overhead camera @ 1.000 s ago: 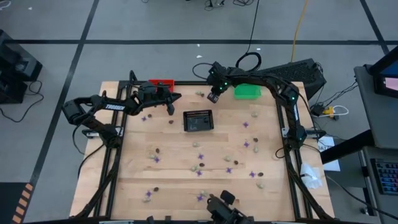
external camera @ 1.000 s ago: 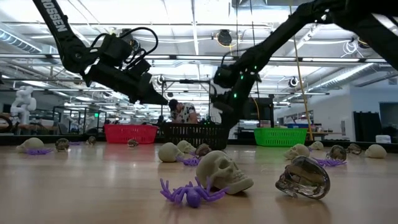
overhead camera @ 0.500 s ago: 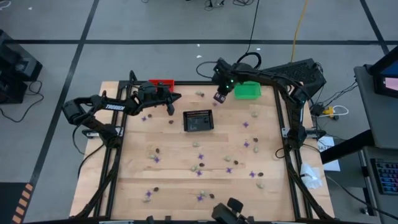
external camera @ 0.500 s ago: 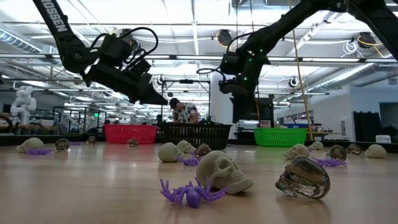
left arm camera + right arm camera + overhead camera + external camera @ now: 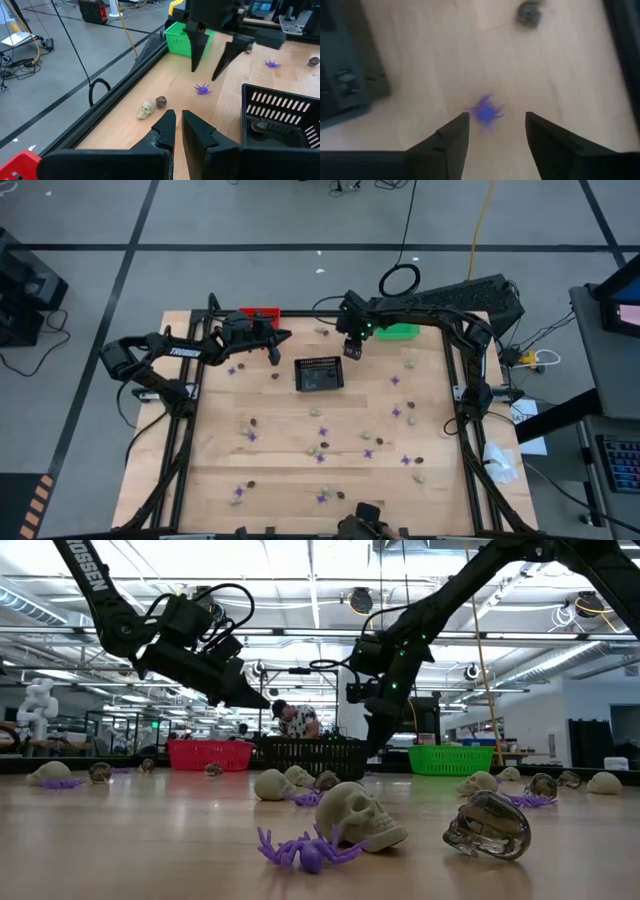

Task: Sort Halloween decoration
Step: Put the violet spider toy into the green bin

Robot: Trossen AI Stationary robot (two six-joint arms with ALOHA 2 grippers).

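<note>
Small purple spiders, pale skulls and dark skulls lie scattered on the wooden table (image 5: 300, 470). My right gripper (image 5: 495, 136) hangs open near the far edge, its fingers pointing steeply down. One purple spider (image 5: 486, 112) lies on the table just beyond the gap between the fingers, untouched. The left wrist view shows the same right gripper (image 5: 215, 57) above that purple spider (image 5: 202, 89). My left gripper (image 5: 178, 126) hovers shut and empty between the red basket (image 5: 260, 313) and the black basket (image 5: 319, 374).
A green basket (image 5: 400, 330) stands at the far edge, right of my right gripper. A pale skull (image 5: 146, 110) and a dark skull (image 5: 161, 102) lie by the far rail. More trinkets lie across the middle and near part, among them a skull (image 5: 362, 815) and a spider (image 5: 305, 850).
My right gripper has moved a little toward the table's near edge, away from the far rail, and has rolled at the wrist. Its fingers have opened. My left arm has kept still.
</note>
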